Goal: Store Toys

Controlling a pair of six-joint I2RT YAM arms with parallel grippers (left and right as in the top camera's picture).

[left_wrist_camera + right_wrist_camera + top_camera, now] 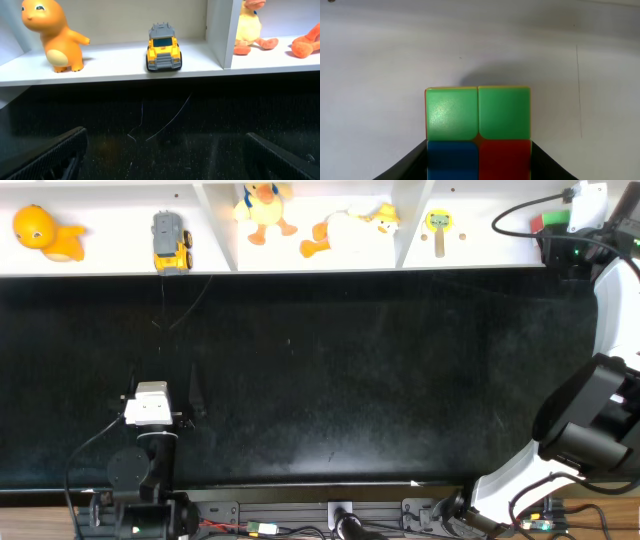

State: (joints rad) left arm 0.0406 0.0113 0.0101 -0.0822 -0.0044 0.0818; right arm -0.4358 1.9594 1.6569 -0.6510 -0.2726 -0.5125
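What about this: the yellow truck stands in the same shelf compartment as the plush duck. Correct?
Not quite. The yellow truck shares its compartment with the orange figure; the plush duck sits past the divider, in the next compartment. The left wrist view shows it.

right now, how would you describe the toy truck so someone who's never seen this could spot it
A white shelf runs along the far edge of the black table, split into compartments. In the leftmost one, beside the divider, stands the toy truck. Unlike the rounded orange figure sharing that compartment, it is boxy, yellow with a grey roof.
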